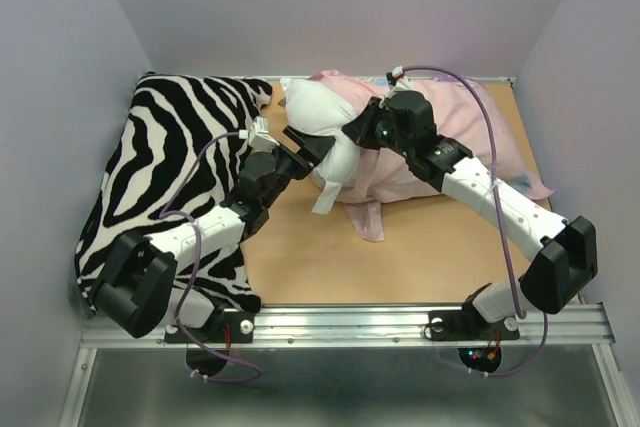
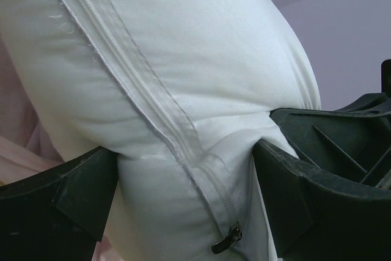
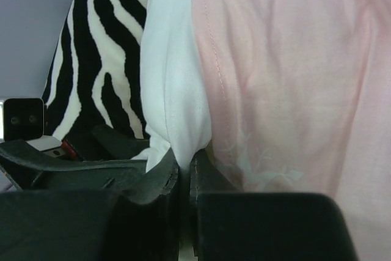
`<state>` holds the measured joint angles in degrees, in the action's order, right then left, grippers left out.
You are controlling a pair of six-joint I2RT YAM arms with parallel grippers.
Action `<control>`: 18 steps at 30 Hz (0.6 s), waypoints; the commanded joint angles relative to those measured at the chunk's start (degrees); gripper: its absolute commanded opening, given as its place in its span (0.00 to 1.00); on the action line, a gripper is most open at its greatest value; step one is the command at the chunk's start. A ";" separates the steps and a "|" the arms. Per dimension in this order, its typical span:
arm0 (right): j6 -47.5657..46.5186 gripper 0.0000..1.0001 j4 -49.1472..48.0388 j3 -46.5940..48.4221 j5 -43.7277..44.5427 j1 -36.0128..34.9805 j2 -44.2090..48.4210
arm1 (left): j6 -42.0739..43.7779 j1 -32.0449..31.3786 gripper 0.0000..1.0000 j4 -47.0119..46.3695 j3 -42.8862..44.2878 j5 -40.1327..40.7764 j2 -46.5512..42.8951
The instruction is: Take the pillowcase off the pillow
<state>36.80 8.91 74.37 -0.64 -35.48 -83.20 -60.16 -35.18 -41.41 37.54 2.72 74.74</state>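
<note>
The white pillow (image 1: 312, 115) lies at the back centre, its left end out of the pink pillowcase (image 1: 470, 132), which is turned pale side out and spreads to the right. My left gripper (image 1: 310, 150) is open around the pillow's bare end; in the left wrist view the jaws (image 2: 186, 181) sit on either side of the pillow (image 2: 183, 59) beside its zip seam and zip pull (image 2: 227, 239). My right gripper (image 1: 358, 133) is at the case's open edge. In the right wrist view it (image 3: 184, 172) pinches white pillow fabric (image 3: 174, 90), with the pillowcase hem (image 3: 211, 84) against its right finger.
The zebra-striped cushion (image 1: 170, 147) fills the left side and also shows in the right wrist view (image 3: 104, 59). Lilac walls close in the back and sides. The wooden tabletop (image 1: 400, 257) shows in front of the pillow. A metal rail (image 1: 350, 322) runs along the near edge.
</note>
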 commanded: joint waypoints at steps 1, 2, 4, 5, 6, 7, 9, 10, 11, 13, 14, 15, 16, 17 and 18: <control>0.21 0.00 -7.41 -0.45 -8.49 -4.15 1.20 | 3.02 -0.15 0.99 -15.78 3.77 -4.91 1.29; 0.21 0.00 -7.50 -0.89 -8.50 -4.15 1.11 | 3.55 -0.33 0.99 -16.68 3.51 -4.66 1.02; -0.06 0.01 -7.41 -2.03 -8.32 -4.15 1.02 | 3.91 -0.42 0.99 -19.31 1.50 -3.61 0.15; -0.06 0.01 -7.41 -2.30 -8.23 -4.15 0.76 | 3.91 -0.42 0.99 -20.19 0.53 -3.25 -0.99; -0.06 0.01 -7.41 -2.73 -8.32 -4.15 0.58 | 4.35 -0.42 0.99 -21.77 -1.48 -3.16 -1.70; 0.03 0.01 -7.50 -2.82 -8.23 -4.15 0.41 | 4.61 -0.42 0.99 -22.57 -2.46 -1.25 -2.49; 0.12 0.01 -7.59 -2.65 -9.02 -4.24 -0.47 | 4.26 -0.42 0.99 -24.32 -4.40 0.09 -4.07; -0.14 0.01 -7.59 -2.30 -9.20 -4.76 -0.65 | 4.35 -0.33 0.99 -24.33 -4.93 0.44 -4.08; -0.41 0.01 -7.50 -2.04 -9.37 -5.12 -1.00 | 4.44 0.02 0.99 -23.99 -4.50 0.01 -3.12; -1.46 0.01 -7.50 -0.99 -11.03 -6.26 -1.61 | 3.74 0.29 0.99 -25.20 -3.79 -1.22 -1.80; -1.64 0.01 -7.50 -0.89 -10.87 -6.70 -1.79 | 3.30 0.37 0.99 -27.21 -4.14 -1.49 -1.18; -1.47 0.00 -7.50 -0.98 -10.87 -6.88 -2.14 | 2.34 0.46 0.99 -32.28 -5.36 -1.93 -0.22; -1.46 0.01 -7.50 -1.24 -10.78 -7.05 -2.14 | 1.98 0.46 0.99 -34.86 -5.81 -2.10 0.31; -1.38 0.00 -7.50 -1.77 -10.43 -7.05 -2.23 | 1.72 0.46 0.99 -36.36 -6.16 -2.19 0.67; -1.38 0.00 -7.50 -2.12 -9.99 -7.05 -2.23 | 1.80 0.46 0.99 -37.07 -6.16 -2.19 1.11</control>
<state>35.09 5.04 72.34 -2.44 -38.46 -85.06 -56.77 -34.20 -58.74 30.33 2.83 75.88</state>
